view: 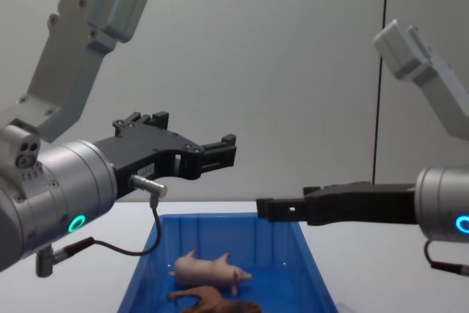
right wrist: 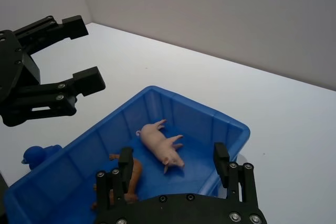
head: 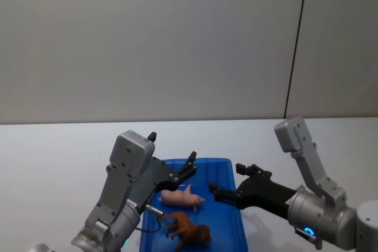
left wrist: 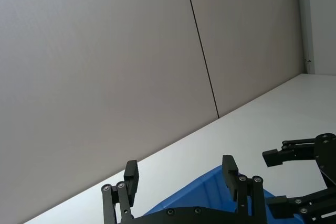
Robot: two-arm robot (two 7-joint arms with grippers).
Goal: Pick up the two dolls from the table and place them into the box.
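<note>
The pale pink pig doll [head: 183, 198] [right wrist: 161, 144] [view: 209, 269] lies on its side on the floor of the blue box [head: 236, 208] [right wrist: 191, 121] [view: 309, 269]. Close beside it in the box lies the brown lion-like doll [head: 188, 228] [right wrist: 132, 174] [view: 212, 300]. My left gripper [head: 190, 168] [left wrist: 179, 169] [view: 227, 148] hovers open and empty above the box's left side. Over the box's right rim, my right gripper [head: 227, 180] [right wrist: 173, 153] [view: 264, 209] is open too, holding nothing.
The white table [head: 59, 146] spreads wide around the box. A small blue rounded object [right wrist: 37, 155] sits on the table just outside the box's wall. A plain grey wall stands behind the table.
</note>
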